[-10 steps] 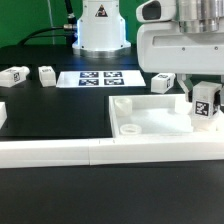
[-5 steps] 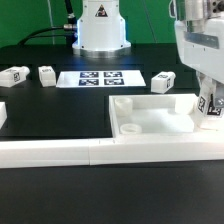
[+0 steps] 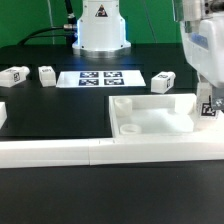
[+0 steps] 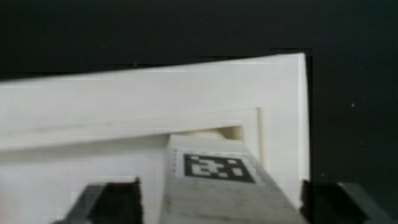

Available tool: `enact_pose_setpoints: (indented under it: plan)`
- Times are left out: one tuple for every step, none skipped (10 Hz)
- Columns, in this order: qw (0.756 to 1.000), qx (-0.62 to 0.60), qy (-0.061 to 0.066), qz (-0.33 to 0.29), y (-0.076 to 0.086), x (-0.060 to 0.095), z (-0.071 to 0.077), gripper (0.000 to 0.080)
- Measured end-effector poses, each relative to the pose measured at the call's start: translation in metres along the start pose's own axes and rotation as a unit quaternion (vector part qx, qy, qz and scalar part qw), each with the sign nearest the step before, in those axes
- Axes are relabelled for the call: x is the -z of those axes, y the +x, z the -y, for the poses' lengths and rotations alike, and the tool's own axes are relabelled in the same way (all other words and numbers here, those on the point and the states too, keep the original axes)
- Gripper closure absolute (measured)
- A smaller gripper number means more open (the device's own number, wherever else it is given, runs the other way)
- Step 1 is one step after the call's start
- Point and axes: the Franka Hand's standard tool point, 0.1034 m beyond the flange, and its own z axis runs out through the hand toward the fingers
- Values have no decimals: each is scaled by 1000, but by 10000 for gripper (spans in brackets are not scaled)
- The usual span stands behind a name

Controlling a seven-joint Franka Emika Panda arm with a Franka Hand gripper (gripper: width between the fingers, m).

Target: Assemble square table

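1. The hand (image 4: 217,203) is closed to a narrow gap around a short white plastic leg with a black-and-white tag (image 4: 217,166). The leg stands between the two dark fingers (image 4: 111,202), tag face up toward the wrist camera. The wrist view is too blurred to show where the pads touch it.
2. In the exterior view the held leg (image 3: 209,108) shows plainly near the right edge, under the white arm. It is at the near right corner of the large flat white plastic square slab (image 3: 150,120).
3. The slab lies flat on the black bench (image 3: 50,108), on the exterior view's right half, behind the long white border bars (image 3: 60,152).
4. In the wrist view the slab (image 4: 107,110) fills the area beyond the leg, and the leg's far end is at a recessed corner of it.
5. Three more white tagged legs lie loose on the bench, well apart from the hand: two (image 3: 13,75) (image 3: 47,75) at the exterior view's left and one (image 3: 162,82) just behind the slab.
6. The marker board (image 3: 100,77) lies flat between them.
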Motion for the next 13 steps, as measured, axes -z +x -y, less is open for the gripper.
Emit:
enact_pose_setpoints:
  plan:
    - [998, 61, -1, 0, 3, 1, 1, 207]
    - [992, 124, -2, -1, 4, 1, 1, 167]
    - [988, 157, -3, -1, 4, 1, 1, 167]
    - [983, 186, -3, -1, 4, 1, 1, 153]
    - [974, 226, -3, -1, 5, 1, 1, 153]
    - [959, 285, -7, -4, 3, 1, 0, 150]
    - [923, 385, -24, -16, -3, 0, -3, 150]
    - [885, 464, -31, -21, -4, 1, -3, 150]
    - [855, 517, -39, -19, -2, 2, -3, 150]
    - [829, 558, -44, -18, -2, 3, -3, 150]
    - [832, 553, -44, -17, -2, 2, -3, 150]
    - [837, 545, -43, -17, -2, 2, -3, 172]
    - [837, 545, -44, -17, -2, 2, -3, 172]
